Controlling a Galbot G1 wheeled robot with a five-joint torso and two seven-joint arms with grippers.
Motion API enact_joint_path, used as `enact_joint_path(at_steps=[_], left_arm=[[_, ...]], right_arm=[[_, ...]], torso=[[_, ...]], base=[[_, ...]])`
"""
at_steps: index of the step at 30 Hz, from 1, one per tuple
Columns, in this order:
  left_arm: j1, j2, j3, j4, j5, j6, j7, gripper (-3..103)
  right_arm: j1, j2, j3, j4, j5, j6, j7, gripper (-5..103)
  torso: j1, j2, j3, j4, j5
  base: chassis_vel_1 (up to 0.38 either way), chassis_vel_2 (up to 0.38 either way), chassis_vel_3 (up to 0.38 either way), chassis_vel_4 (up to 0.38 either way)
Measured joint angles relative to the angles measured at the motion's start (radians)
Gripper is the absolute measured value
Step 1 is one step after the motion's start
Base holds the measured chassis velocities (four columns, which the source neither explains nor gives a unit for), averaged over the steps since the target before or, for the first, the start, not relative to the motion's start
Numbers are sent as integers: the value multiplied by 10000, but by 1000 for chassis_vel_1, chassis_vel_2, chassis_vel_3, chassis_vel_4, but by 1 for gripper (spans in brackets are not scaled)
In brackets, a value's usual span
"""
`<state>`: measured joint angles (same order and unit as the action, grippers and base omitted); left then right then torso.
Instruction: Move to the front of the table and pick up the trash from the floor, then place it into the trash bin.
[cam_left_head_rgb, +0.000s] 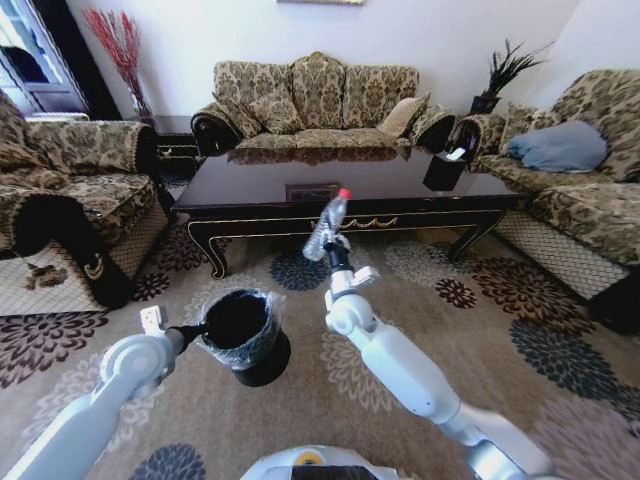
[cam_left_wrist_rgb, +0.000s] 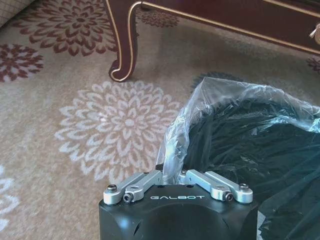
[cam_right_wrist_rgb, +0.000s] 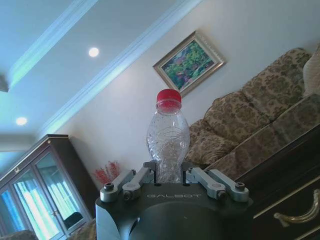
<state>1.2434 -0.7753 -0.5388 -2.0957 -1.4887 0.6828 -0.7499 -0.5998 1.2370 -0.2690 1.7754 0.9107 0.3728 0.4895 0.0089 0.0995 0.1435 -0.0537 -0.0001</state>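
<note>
Trash here means the clear plastic bottle (cam_left_head_rgb: 327, 225) with the red cap, and you have it clamped in the right gripper (cam_left_head_rgb: 336, 262), lifted off the floor in front of the table (cam_left_head_rgb: 400, 205). From the right wrist view the bottle (cam_right_wrist_rgb: 168, 135) stands cap-up, with the fingers (cam_right_wrist_rgb: 135, 181) closed narrow on its lower part; I read the raised, tilted hold as a carry toward the bin rather than a fresh grasp.

Your left gripper (cam_left_head_rgb: 190, 333) pinches the rim of the trash bin (cam_left_head_rgb: 245, 335), and the left wrist view shows its fingers (cam_left_wrist_rgb: 142, 184) drawn in on the plastic liner (cam_left_wrist_rgb: 210, 107) at the edge. That hold looks meant to steady the bin, or keep its mouth facing up, while the bottle comes over. The bin sits to the left of the bottle and nearer the robot, its opening unobstructed, so the drop is not yet made.

Underfoot you have a beige carpet (cam_left_head_rgb: 460, 330) with large flower medallions, soft and patterned, so small scraps would be hard to spot on it. Patterned sofas (cam_left_head_rgb: 315, 100) ring the glossy dark table on three sides, a black tissue box (cam_left_head_rgb: 447, 165) rests at its right end, and one curved gold-trimmed table leg (cam_left_wrist_rgb: 124, 45) stands near the bin.
</note>
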Motion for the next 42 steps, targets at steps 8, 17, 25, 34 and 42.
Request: enact_joint_path(at_steps=[8,17,25,34,42], left_arm=[[-560,-72,196,254,-241,-4,-11,4],[-959,12,90,514,-572,-36,-48,4],[-1407,46,152,681,-784,-44,-84,4],[-1299,269,-279,528,-1004,-48,-78,4],[-1081,402,-516,398,-1018,-48,-72,4]], right_arm=[[277,633,-897,-227,-116,132,-91,22],[942,1330,-2251,-740,-4,131,-126,22],[1030,1511,-2970,-1481,-519,291,-279,22],[931,1265,-3082,-2019,-1418,695,-1055,22],[704,1061,-3108,-1753,-1765,839,-1332,30]], torso=[[0,0,0,-1,-1],[-1,0,-1,0,-2],[-1,0,0,0,-1],[-1,0,-1,0,0],[-1,1,-2,1,1]], base=[[0,0,0,0],[0,0,0,0],[0,0,0,0],[0,0,0,0],[0,0,0,0]])
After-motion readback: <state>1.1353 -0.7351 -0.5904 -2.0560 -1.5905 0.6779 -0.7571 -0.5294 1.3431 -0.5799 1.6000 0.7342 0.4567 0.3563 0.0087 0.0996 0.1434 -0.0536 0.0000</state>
